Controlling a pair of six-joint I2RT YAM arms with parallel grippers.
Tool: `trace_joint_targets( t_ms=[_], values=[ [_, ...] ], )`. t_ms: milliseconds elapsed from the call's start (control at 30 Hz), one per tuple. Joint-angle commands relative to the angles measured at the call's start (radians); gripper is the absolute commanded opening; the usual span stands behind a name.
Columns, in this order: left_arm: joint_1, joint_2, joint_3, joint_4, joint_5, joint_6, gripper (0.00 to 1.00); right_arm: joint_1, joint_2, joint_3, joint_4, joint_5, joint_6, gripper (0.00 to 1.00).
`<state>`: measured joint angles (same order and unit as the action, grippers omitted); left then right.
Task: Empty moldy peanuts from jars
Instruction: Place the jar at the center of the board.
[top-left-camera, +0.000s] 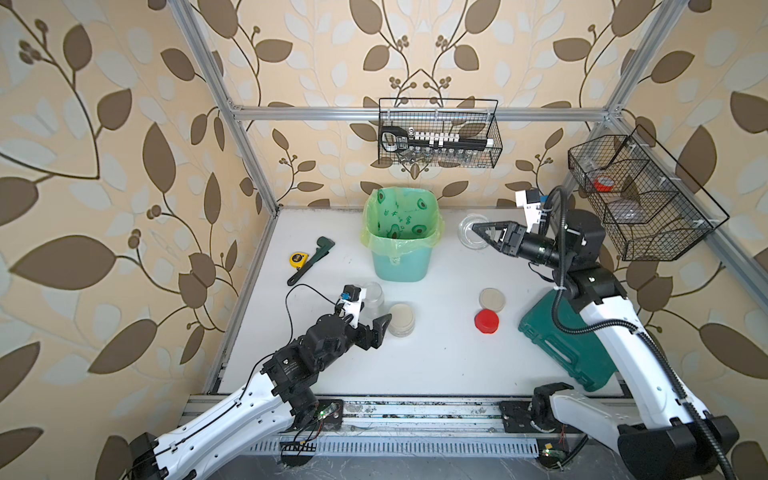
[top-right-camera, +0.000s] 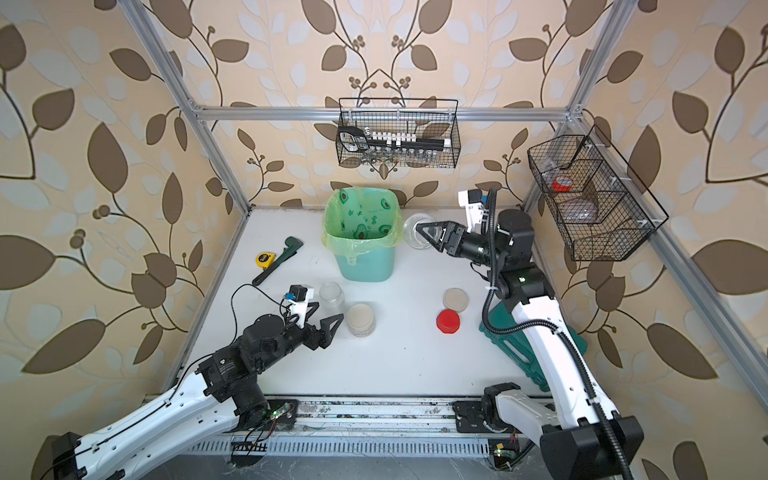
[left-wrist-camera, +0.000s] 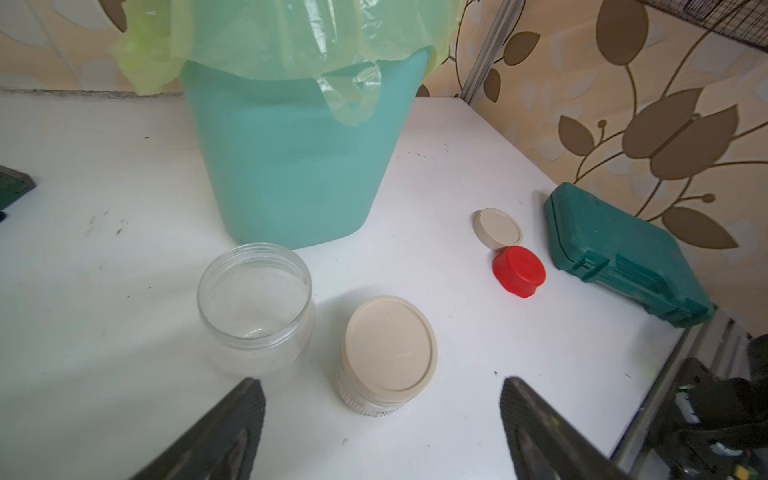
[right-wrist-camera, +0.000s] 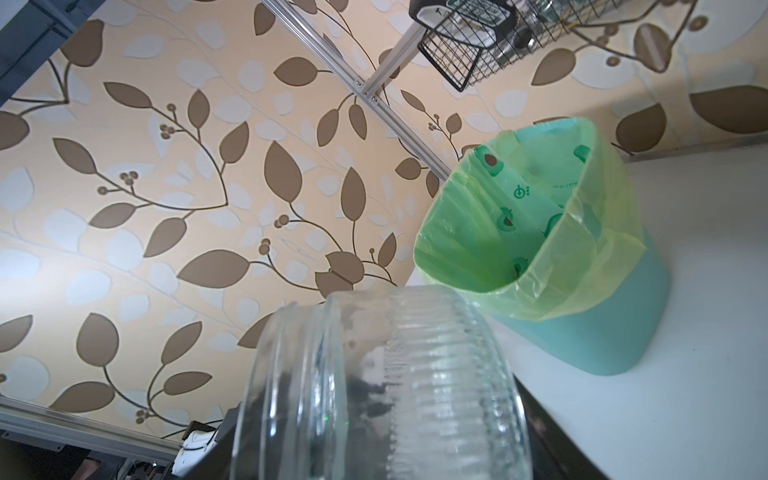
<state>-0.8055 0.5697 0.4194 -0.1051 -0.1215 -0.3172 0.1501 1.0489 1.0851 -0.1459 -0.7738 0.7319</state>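
1. In both top views the left claw (top-right-camera: 327, 314) sits low over the near left of the worktop (top-left-camera: 436, 365), fingers spread and gripping nothing. The open jar (top-left-camera: 372, 296) stands just beside one fingertip and the lidded jar (top-left-camera: 401, 319) just beside the other
2. In the same views the right claw (top-left-camera: 480, 228) pinches the ribbed jar (top-left-camera: 466, 237) at the far right of the worktop, just beside the mint bin (top-left-camera: 399, 266) with its green liner. A loose beige lid (top-left-camera: 492, 300) and a red lid (top-left-camera: 486, 321) lie close together near the green tool case (top-left-camera: 552, 336). A tape measure (top-left-camera: 297, 259) and a wrench (top-left-camera: 311, 259) lie on the far left
3. In the left wrist view the two dark fingers (left-wrist-camera: 232, 428) stand wide apart. The lidded jar (left-wrist-camera: 388, 345) is just past their tips, midway between them, and the open jar (left-wrist-camera: 255, 299) stands upright beside it in front of the bin (left-wrist-camera: 291, 166). Whether the lidded jar holds nuts I cannot tell
4. In the right wrist view the ribbed jar (right-wrist-camera: 415, 374) fills the lower part, lidless, with a dark finger showing through its glass. The bin (right-wrist-camera: 615, 332) stands just beyond it, liner gaping
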Motion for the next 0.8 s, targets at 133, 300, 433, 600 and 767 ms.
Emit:
trace_joint_targets(
  t_ms=[133,300,433,600,767],
  values=[
    [-0.003,0.052,0.075,0.221,0.097,-0.106,0.84,-0.009,-0.204,-0.230,-0.121,0.099,-0.101,0.00],
    [-0.005,0.115,0.172,0.153,0.146,-0.140,0.77,-0.008,-0.286,-0.333,-0.103,0.087,-0.077,0.00],
    [-0.031,0.191,0.244,0.072,0.203,-0.194,0.75,-0.008,-0.356,-0.415,-0.072,0.119,-0.057,0.00],
    [-0.131,0.287,0.339,-0.017,0.148,-0.215,0.72,-0.006,-0.398,-0.446,-0.118,0.195,-0.110,0.00],
    [-0.245,0.432,0.482,-0.143,-0.002,-0.223,0.74,-0.001,-0.418,-0.468,-0.098,0.218,-0.109,0.00]
  ],
)
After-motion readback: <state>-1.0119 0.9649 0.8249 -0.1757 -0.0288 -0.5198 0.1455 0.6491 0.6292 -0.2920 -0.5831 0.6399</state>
